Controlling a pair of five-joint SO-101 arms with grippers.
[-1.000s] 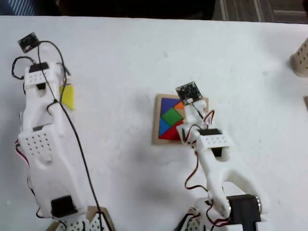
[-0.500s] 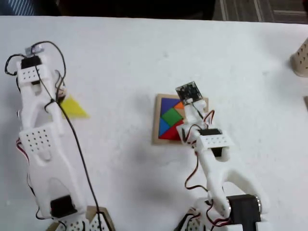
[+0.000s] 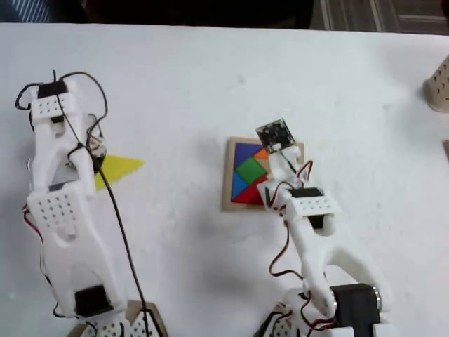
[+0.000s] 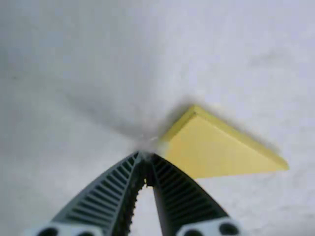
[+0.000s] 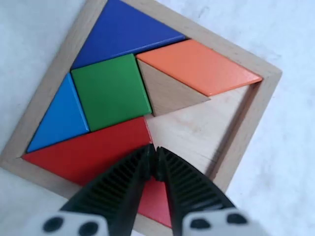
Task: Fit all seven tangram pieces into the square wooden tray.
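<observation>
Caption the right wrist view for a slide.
Right claw shut over the partly filled wooden tray, with one triangular gap.

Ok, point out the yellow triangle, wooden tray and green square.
yellow triangle point(image 4: 216, 152), left wrist view, top face.
wooden tray point(image 5: 250, 120), right wrist view, bare rim.
green square point(image 5: 110, 91), right wrist view, face centre.

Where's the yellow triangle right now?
In the high view the yellow triangle lies on the left side of the table, at the tip of the left gripper, well apart from the wooden tray at the centre.
</observation>
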